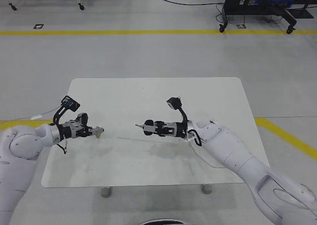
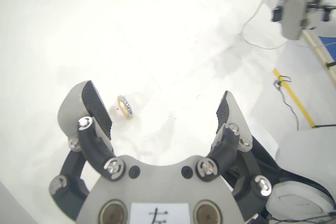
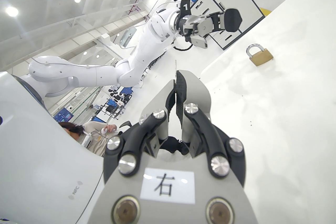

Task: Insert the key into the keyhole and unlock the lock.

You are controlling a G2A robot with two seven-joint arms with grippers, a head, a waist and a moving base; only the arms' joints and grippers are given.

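The lock (image 3: 260, 55) sits on the table (image 1: 158, 95), near its left side, just beside one spread finger of the left gripper (image 2: 157, 93), whose fingers are wide apart and hold nothing; the right gripper (image 3: 178, 78) hangs over the middle of the table, well apart from the lock, its fingers pressed together and pinching the key (image 3: 175, 68); the step in hand looks to be the left arm's pick-up of the lock, so that its keyhole can be offered to the key; to do this well the left fingers should centre over the brass body and close on its two broad flat faces, low enough to be firm but clear of the bottom face and the shackle; once lifted, the body wants turning until the bottom face looks straight at the key; the lock appears to stand upright on its base, long axis rising from the table and the silver shackle on top; the keyhole cannot be seen and is probably underneath, against the table; only a thin sliver of the key's blade pokes past the right fingertips, its long axis in line with the fingers and pointing across the table toward the left gripper and the lock; the two axes will need to be brought into line before any push.
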